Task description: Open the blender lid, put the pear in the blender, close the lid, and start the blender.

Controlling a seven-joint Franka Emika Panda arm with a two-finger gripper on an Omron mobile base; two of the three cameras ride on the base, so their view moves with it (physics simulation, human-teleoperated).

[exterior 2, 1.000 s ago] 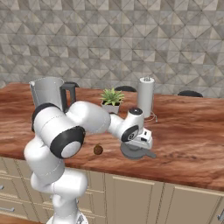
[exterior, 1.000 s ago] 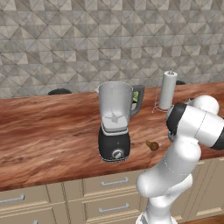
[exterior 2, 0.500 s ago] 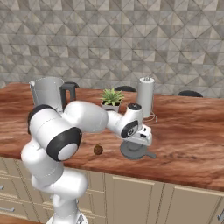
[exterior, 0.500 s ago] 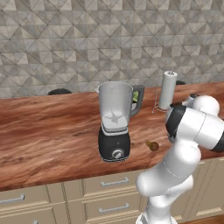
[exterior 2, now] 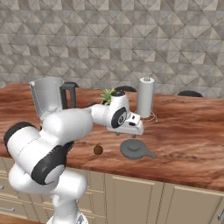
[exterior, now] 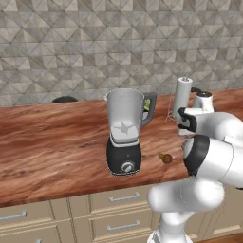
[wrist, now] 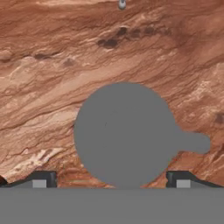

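Note:
The blender (exterior: 124, 137) stands on the wooden counter with its jar top uncovered; its jar (exterior 2: 46, 95) also appears at the left of the right base view. On the counter right of it lies the blender lid (exterior 2: 135, 148), flat, a grey disc (wrist: 127, 135) with a side tab. My gripper (exterior 2: 127, 133) hangs just above the lid, open, its fingertips (wrist: 39, 179) wide apart on either side of the disc and holding nothing. The pear (exterior: 165, 158) rests on the counter between blender and lid, a small brown lump (exterior 2: 98, 150).
A white paper-towel roll (exterior 2: 145, 97) on a wire stand is behind the lid. A small green plant (exterior 2: 107, 94) sits behind my forearm. Dark round objects (exterior 2: 190, 93) lie by the tiled wall. The counter's front edge (exterior 2: 166, 177) runs close below the lid.
My hand has risen off the lid and drifted slightly left. The lid stays flat on the counter; blender and pear have not moved.

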